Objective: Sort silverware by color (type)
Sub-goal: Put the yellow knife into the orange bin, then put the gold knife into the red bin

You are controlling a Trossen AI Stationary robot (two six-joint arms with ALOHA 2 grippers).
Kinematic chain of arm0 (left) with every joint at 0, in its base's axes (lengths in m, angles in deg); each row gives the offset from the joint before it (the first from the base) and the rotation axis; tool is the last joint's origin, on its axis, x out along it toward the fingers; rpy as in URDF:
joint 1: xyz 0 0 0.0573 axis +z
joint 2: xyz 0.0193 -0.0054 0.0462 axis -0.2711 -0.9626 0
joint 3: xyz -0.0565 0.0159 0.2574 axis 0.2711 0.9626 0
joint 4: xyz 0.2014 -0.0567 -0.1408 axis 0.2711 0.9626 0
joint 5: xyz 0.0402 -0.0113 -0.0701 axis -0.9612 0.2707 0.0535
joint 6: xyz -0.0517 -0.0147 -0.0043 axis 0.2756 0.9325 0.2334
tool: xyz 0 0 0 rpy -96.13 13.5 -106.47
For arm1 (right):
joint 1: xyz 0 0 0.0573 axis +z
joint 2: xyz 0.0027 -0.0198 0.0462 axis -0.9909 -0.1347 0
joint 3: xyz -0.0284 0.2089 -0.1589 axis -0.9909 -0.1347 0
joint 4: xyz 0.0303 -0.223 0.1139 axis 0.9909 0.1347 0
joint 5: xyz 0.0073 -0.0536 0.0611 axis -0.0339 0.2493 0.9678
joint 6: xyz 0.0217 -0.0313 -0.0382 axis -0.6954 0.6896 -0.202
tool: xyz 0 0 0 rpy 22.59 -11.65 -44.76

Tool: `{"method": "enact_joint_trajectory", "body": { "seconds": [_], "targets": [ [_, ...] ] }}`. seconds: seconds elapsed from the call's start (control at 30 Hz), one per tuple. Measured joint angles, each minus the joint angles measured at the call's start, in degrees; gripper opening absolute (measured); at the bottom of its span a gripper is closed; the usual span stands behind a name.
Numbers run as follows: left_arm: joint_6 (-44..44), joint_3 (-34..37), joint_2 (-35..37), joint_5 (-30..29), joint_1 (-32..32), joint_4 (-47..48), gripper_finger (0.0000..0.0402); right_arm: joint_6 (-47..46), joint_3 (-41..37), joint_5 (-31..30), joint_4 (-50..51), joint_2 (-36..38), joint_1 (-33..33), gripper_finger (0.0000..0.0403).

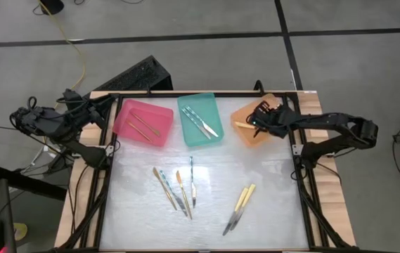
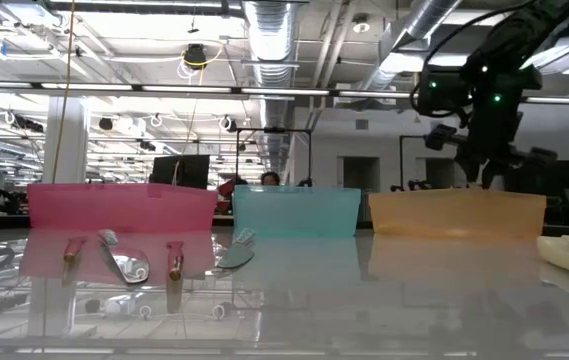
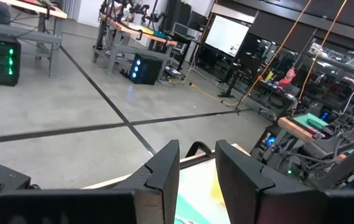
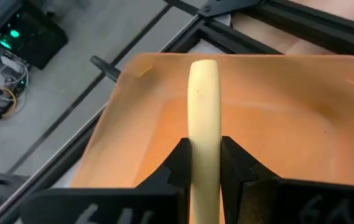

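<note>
Nearest the table's front edge, 2 pale-yellow-handled utensils (image 1: 240, 204) lie side by side right of centre, and 4 more slim metal-tipped utensils (image 1: 178, 188) lie left of them. Farther back stand 3 plastic trays: pink (image 1: 159, 133), teal (image 1: 188, 133) and orange (image 1: 240, 128). The right gripper (image 1: 254, 123) hangs over the orange tray (image 4: 133, 118), its fingers (image 4: 178, 163) pinching a pale yellow utensil handle (image 4: 204, 124). The left gripper (image 3: 196, 168) waits beyond the table's left rear corner, fingers slightly apart.

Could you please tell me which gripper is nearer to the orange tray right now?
The right gripper is nearer: it hangs directly over the orange tray, holding a pale yellow utensil. The left gripper waits beyond the pink tray, far across the table.
</note>
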Motion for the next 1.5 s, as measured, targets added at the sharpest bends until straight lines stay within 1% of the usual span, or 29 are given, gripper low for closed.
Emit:
{"method": "enact_joint_trajectory", "body": {
  "seconds": [0.27,0.6,0.77,0.9,1.03,1.13,1.2,1.33,1.43,1.5],
  "targets": [
    [0.00,0.00,0.00,-0.04,0.01,0.00,0.0089,-0.19,-1.47,1.07,-2.03,0.00,-0.51,0.0054],
    [0.46,0.00,0.00,-0.19,0.01,0.00,0.0089,1.60,-1.53,1.07,-2.32,0.00,-1.28,0.0098],
    [0.46,0.00,0.00,-0.59,0.02,0.00,0.0089,1.79,-1.51,1.22,-2.25,-1.22,-1.28,0.0100],
    [0.46,0.00,0.00,-0.74,0.00,0.00,0.0089,1.75,-1.51,2.83,-2.87,-3.52,-1.28,0.0101],
    [0.64,0.00,0.00,-0.74,0.00,0.00,0.0089,1.77,-1.51,4.09,-5.73,-4.64,-1.28,0.0102],
    [0.66,0.00,0.00,-0.69,0.02,0.00,0.0089,2.51,-1.51,4.09,-8.70,-3.62,-1.28,0.0102],
    [0.66,0.00,0.00,-0.55,0.00,0.00,0.0089,6.71,-1.51,4.09,-11.43,-2.46,-1.58,0.0102],
    [0.66,0.00,0.00,-0.50,0.00,0.00,0.0089,22.16,-1.46,5.80,-18.85,1.09,-3.06,0.0102],
    [0.33,0.00,0.00,0.10,0.00,0.11,0.0089,34.34,-1.46,10.05,-25.78,4.22,-4.11,0.0102],
    [0.20,0.00,0.00,0.11,0.01,0.73,0.0089,42.89,-1.44,14.56,-30.89,5.98,-4.50,0.0102]
  ]
}}
